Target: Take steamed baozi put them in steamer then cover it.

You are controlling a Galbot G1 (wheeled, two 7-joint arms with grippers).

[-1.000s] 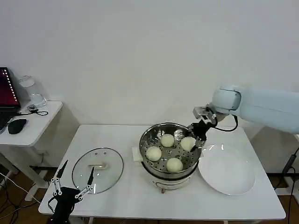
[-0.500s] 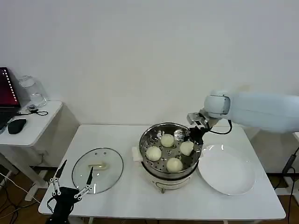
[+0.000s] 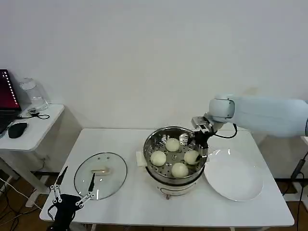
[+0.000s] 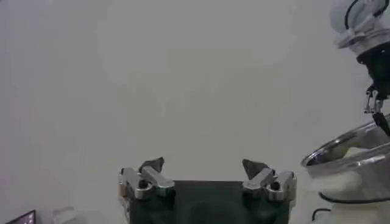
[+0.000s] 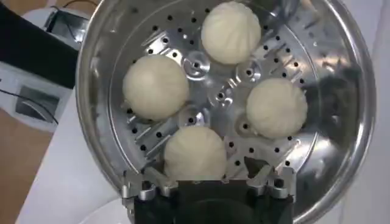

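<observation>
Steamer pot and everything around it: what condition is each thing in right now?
Steamer: uncovered, holding all four buns on its holed tray.
Steamed baozi: four, sitting apart on the tray.
Glass lid: off, lying flat on the table to the robot's left of the pot.
White plate: bare.
Right claw: open, around the right-hand bun in the pot.
Left claw: open, idle at the table's near edge by the lid.

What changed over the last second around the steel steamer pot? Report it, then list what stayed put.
The right gripper came down from above the rim into the shiny steel steamer pot, carrying the fourth cream-white baozi onto the perforated tray; its fingers look spread around it now. Unchanged: the other three baozi, the glass lid, the white plate, and the left gripper, open by the lid.
</observation>
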